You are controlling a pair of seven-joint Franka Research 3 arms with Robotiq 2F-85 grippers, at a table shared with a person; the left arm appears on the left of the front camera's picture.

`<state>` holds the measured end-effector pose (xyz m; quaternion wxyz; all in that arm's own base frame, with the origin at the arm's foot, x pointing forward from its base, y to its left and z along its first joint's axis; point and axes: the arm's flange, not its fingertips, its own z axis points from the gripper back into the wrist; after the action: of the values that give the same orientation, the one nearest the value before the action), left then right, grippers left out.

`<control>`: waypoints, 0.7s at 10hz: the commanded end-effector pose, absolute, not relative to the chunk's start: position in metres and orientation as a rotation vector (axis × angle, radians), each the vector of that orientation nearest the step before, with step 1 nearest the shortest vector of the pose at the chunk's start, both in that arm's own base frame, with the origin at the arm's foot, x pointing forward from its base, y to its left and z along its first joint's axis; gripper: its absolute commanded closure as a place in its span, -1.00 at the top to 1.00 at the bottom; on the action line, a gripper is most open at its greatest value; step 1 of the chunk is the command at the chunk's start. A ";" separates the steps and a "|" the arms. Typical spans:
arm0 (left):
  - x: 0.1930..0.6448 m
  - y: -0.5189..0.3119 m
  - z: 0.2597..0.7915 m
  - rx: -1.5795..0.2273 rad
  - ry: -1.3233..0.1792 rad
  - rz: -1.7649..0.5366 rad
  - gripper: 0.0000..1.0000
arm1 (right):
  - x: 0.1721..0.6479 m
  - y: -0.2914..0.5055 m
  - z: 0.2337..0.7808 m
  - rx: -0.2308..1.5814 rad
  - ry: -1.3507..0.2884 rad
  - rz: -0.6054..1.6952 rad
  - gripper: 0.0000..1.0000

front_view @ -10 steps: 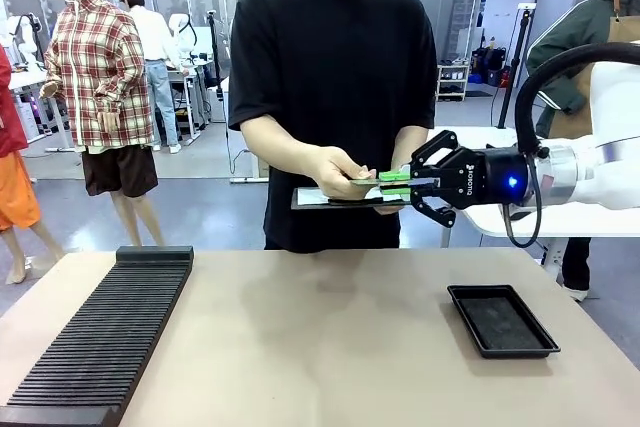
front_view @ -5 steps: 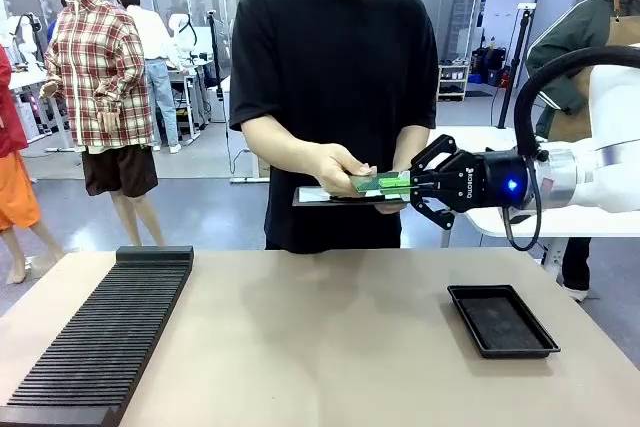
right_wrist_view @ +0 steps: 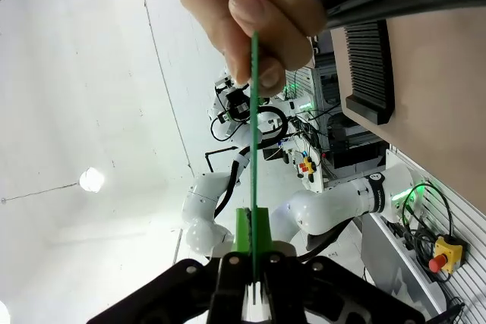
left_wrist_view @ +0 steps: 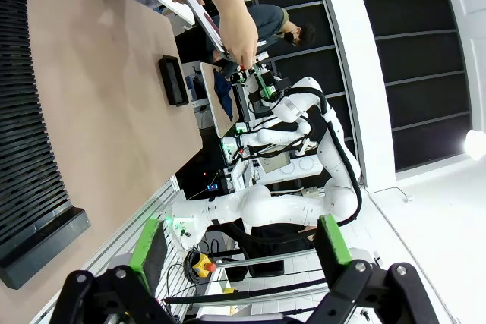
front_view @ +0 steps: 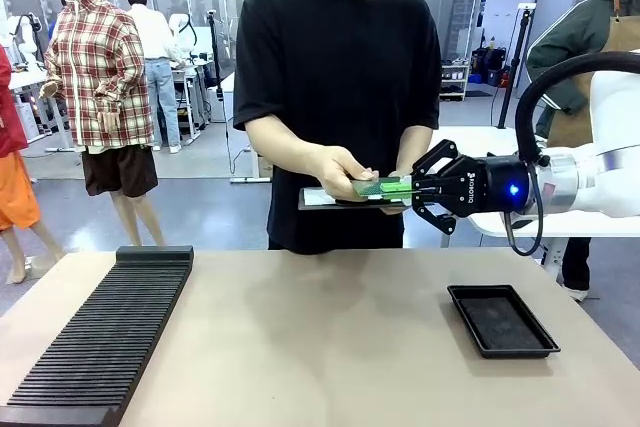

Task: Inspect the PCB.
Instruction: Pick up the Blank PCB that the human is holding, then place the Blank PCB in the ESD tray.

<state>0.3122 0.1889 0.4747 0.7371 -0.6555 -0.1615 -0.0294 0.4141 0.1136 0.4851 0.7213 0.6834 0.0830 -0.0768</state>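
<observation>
We see the right gripper [front_view: 407, 187] clamped on one end of the PCB [front_view: 378, 187], which is held level in the air at the person's waist. The person's hand [front_view: 338, 169] grips the other end, at the gripper's 9 o'clock. The left gripper [left_wrist_view: 240, 233] stands wide apart, holding nothing.

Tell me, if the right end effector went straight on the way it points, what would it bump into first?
Most likely the person's hand. The right end effector is shut on one end of the PCB and points along the board, and the hand pinches the far end. The right wrist view shows that hand straight ahead.
</observation>
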 end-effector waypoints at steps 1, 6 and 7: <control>0.312 0.190 0.478 -1.433 -0.347 -0.059 1.00 | 0.416 0.116 0.489 1.510 0.180 -0.162 -1.00; 0.312 0.190 0.478 -1.433 -0.347 -0.059 1.00 | 0.416 0.116 0.489 1.510 0.180 -0.162 -1.00; 0.312 0.190 0.478 -1.433 -0.347 -0.059 1.00 | 0.416 0.116 0.489 1.510 0.180 -0.162 -1.00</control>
<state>0.3122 0.1889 0.4747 0.7371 -0.6555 -0.1615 -0.0294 0.4141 0.1136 0.4853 0.7213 0.6834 0.0829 -0.0766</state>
